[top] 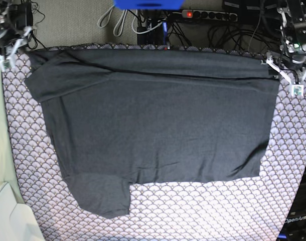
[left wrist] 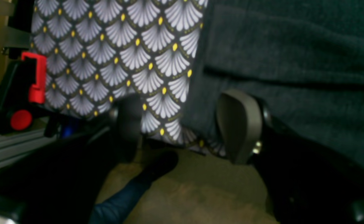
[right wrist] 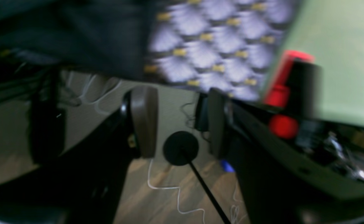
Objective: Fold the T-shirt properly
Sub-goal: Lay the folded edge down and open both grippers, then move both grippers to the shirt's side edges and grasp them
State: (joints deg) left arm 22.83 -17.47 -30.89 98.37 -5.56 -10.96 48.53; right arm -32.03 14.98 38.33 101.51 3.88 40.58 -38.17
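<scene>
The dark charcoal T-shirt lies spread flat on the scallop-patterned cloth. A folded band runs along its far edge, and one sleeve sticks out at the near left. My left gripper is at the shirt's far right corner. In the left wrist view it is open, with the shirt's edge and the patterned cloth between its jaws at the table's edge. My right gripper is at the far left corner. In the right wrist view it is open and empty, just off the table's edge.
Red-and-black clamps grip the table's edges near both grippers. A power strip and cables lie beyond the far edge. A black disc on a rod stands on the floor below. A white object sits at the near left.
</scene>
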